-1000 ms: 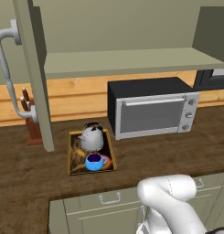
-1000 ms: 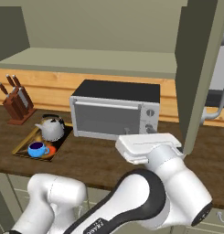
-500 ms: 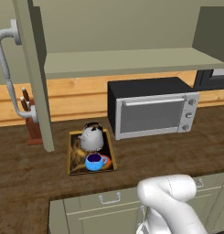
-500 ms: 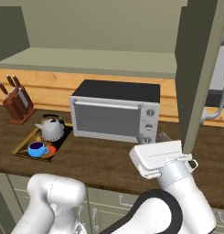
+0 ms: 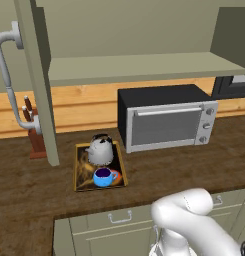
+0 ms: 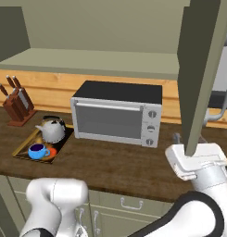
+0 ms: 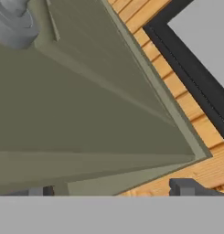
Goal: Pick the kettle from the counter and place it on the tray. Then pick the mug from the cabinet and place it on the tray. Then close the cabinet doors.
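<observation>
We've got the kettle point(image 5: 101, 150) and the blue mug point(image 5: 103, 177) both sitting on the tray point(image 5: 80, 175) on the counter point(image 5: 159, 170) — so steps 1 & 2 look done. What's left: the cabinet doors, left point(image 5: 38, 75) and right point(image 6: 205, 69), both hanging open. Our gripper point(image 7: 109, 189) sits w/ jaws wide apart, holding nothing (right up against the right door's lower edge, by the hand view).
</observation>
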Available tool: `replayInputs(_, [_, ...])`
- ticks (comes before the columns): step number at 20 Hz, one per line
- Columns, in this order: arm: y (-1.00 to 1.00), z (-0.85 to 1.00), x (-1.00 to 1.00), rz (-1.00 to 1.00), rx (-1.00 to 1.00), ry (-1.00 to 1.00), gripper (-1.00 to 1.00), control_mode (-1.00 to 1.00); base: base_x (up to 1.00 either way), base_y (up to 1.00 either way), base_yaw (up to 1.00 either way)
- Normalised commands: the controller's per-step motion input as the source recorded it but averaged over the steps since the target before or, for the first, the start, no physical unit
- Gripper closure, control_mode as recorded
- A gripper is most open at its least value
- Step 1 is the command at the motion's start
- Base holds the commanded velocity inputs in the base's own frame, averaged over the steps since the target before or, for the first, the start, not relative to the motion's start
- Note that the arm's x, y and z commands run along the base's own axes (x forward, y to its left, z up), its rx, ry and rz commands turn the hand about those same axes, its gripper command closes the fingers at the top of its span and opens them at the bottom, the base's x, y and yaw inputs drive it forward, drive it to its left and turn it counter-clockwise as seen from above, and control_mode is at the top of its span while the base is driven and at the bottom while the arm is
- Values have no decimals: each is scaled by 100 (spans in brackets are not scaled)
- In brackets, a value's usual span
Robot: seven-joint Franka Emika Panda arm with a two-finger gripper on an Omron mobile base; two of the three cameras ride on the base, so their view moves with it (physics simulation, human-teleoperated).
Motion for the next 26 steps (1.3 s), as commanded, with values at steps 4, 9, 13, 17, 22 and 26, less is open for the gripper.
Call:
replayInputs(4, [-61,40,-23,-3,-1,0,-100,-100,0,0,0])
replayInputs(9, [-6,60,-16,1,-19,-2,-100,-100,0,0,0])
replayInputs(13, [1,61,-3,4,-24,-7,-100,-100,0,0,0])
replayInputs(17, [19,64,0,3,-22,-11,-100,-100,0,0,0])
replayInputs(22, [66,58,12,4,-21,-3,-100,-100,0,0,0])
replayInputs(26, [91,38,30,0,-17,0,-100,-100,0,0,0])
